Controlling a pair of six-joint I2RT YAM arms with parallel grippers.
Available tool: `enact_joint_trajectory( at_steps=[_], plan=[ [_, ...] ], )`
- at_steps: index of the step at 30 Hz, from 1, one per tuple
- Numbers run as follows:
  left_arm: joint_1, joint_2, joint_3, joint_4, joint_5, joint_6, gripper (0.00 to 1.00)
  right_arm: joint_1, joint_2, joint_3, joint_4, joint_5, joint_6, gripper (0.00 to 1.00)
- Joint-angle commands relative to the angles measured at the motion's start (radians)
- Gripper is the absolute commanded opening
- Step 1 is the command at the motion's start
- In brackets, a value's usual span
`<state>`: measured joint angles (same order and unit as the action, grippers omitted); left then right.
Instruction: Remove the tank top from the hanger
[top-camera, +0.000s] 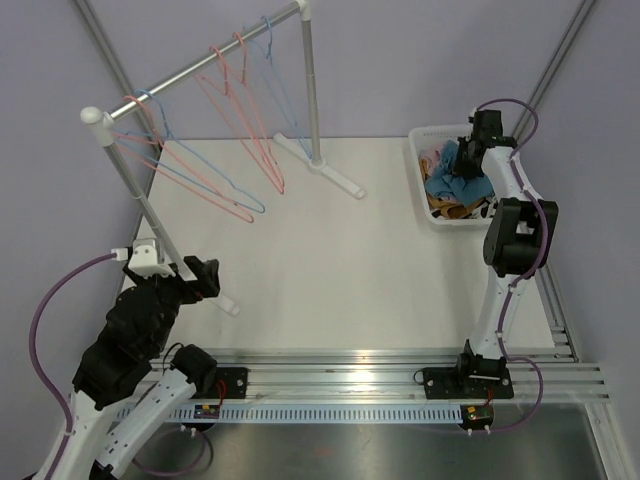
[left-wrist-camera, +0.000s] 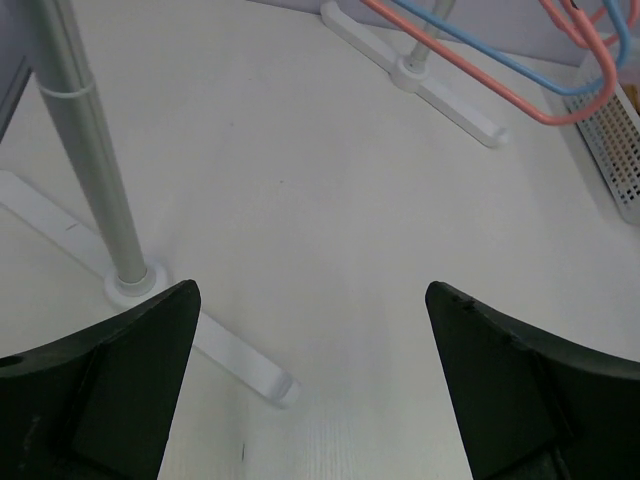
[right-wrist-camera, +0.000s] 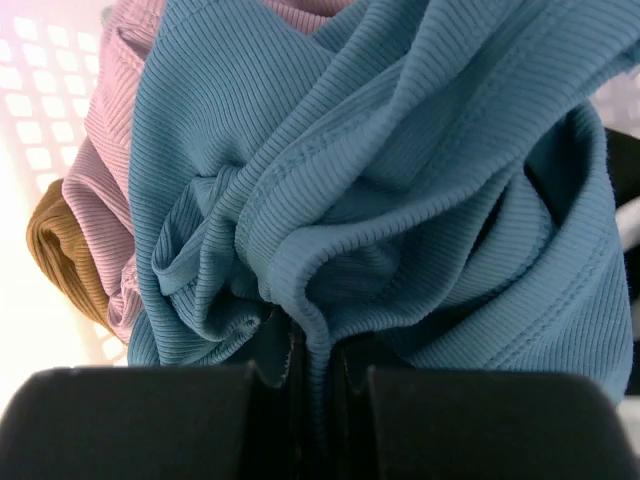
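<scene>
You are getting bright, even overhead light; shadows on the table (top-camera: 380, 260) are reading soft. Glare is streaking the rail (top-camera: 365, 378) at 6 o'clock. The left gripper's fingers (left-wrist-camera: 110, 400) are blurring at 5 and 7 o'clock. Right wrist: blue tank top (right-wrist-camera: 400, 200) is resolving sharp, basket (right-wrist-camera: 30, 100) is blowing out white at 9 o'clock.

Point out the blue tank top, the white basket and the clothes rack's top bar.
blue tank top (right-wrist-camera: 400, 200), right wrist view, middle ribbed fold
white basket (top-camera: 419, 170), top external view, left rim
rack bar (top-camera: 190, 68), top external view, mid-length
</scene>
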<state>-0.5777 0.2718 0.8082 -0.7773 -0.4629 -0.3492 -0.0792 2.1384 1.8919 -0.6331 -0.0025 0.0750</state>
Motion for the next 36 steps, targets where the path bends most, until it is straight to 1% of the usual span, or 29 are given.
enact_joint_trajectory(
  at_steps=[1, 3, 6, 8, 10, 12, 13, 14, 15, 16, 18, 19, 21, 22, 24, 25, 26, 27, 28, 29, 30, 31, 32, 34, 36],
  plan=[
    [0.056, -0.014, 0.022, 0.026, -0.026, -0.010, 0.99, -0.022, 0.112, 0.050, -0.148, -0.011, 0.029, 0.09],
    [0.068, -0.005, 0.023, 0.016, -0.046, -0.017, 0.99, -0.037, 0.162, 0.058, -0.180, -0.062, 0.039, 0.11],
    [0.070, -0.002, 0.036, -0.022, -0.112, -0.036, 0.99, -0.044, 0.147, 0.036, -0.174, -0.096, 0.051, 0.13],
    [0.072, -0.011, 0.034, -0.022, -0.135, -0.036, 0.99, -0.044, 0.092, 0.027, -0.160, -0.091, 0.069, 0.30],
    [0.072, -0.017, 0.031, -0.016, -0.141, -0.024, 0.99, -0.044, 0.054, 0.056, -0.166, -0.082, 0.083, 0.54],
    [0.072, -0.028, 0.022, 0.002, -0.138, 0.001, 0.99, -0.044, 0.005, 0.091, -0.191, -0.053, 0.091, 0.62],
    [0.072, -0.032, 0.017, 0.007, -0.129, 0.007, 0.99, -0.044, -0.009, 0.136, -0.201, -0.028, 0.094, 0.66],
    [0.072, -0.032, 0.013, 0.010, -0.128, 0.013, 0.99, -0.044, -0.029, 0.162, -0.223, -0.015, 0.095, 0.78],
    [0.072, -0.034, 0.013, 0.012, -0.126, 0.016, 0.99, -0.042, -0.034, 0.191, -0.237, -0.004, 0.095, 0.79],
    [0.072, -0.036, 0.014, 0.012, -0.126, 0.019, 0.99, -0.044, -0.037, 0.246, -0.249, 0.004, 0.092, 0.84],
    [0.070, -0.034, 0.013, 0.019, -0.119, 0.041, 0.99, -0.044, -0.049, 0.297, -0.290, 0.033, 0.091, 0.97],
    [0.070, -0.039, 0.011, 0.027, -0.109, 0.052, 0.99, -0.044, -0.058, 0.321, -0.293, 0.041, 0.095, 1.00],
    [0.070, -0.040, 0.017, 0.041, -0.089, 0.081, 0.99, -0.042, -0.101, 0.326, -0.298, 0.041, 0.103, 1.00],
    [0.070, -0.034, 0.026, 0.035, -0.089, 0.081, 0.99, -0.042, -0.121, 0.310, -0.301, 0.027, 0.097, 1.00],
    [0.070, -0.028, 0.051, 0.024, -0.082, 0.101, 0.99, -0.025, -0.219, 0.248, -0.281, 0.013, 0.088, 1.00],
    [0.070, -0.020, 0.072, 0.023, -0.068, 0.114, 0.99, -0.016, -0.262, 0.157, -0.248, 0.022, 0.074, 0.99],
    [0.070, -0.014, 0.083, 0.023, -0.065, 0.127, 0.99, -0.004, -0.359, 0.106, -0.229, 0.027, 0.069, 0.99],
    [0.070, -0.005, 0.094, 0.020, -0.060, 0.151, 0.99, 0.005, -0.417, 0.045, -0.202, 0.035, 0.066, 1.00],
    [0.070, 0.004, 0.121, 0.015, -0.057, 0.160, 0.99, 0.028, -0.475, -0.074, -0.177, 0.041, 0.057, 1.00],
    [0.070, 0.032, 0.137, 0.006, -0.059, 0.165, 0.99, 0.039, -0.594, -0.135, -0.142, 0.048, 0.049, 1.00],
    [0.070, 0.044, 0.152, -0.006, -0.057, 0.177, 0.99, 0.053, -0.654, -0.190, -0.126, 0.070, 0.048, 0.99],
    [0.070, 0.059, 0.179, -0.016, -0.056, 0.184, 0.99, 0.074, -0.713, -0.286, -0.107, 0.100, 0.043, 1.00],
    [0.070, 0.084, 0.193, -0.025, -0.056, 0.196, 0.99, 0.116, -0.826, -0.331, -0.102, 0.114, 0.040, 0.99],
    [0.070, 0.107, 0.215, -0.046, -0.060, 0.207, 0.99, 0.180, -0.928, -0.425, -0.112, 0.147, 0.043, 0.99],
    [0.070, 0.128, 0.243, -0.062, -0.066, 0.219, 0.99, 0.205, -1.088, -0.489, -0.155, 0.136, 0.042, 0.99]
  ],
)
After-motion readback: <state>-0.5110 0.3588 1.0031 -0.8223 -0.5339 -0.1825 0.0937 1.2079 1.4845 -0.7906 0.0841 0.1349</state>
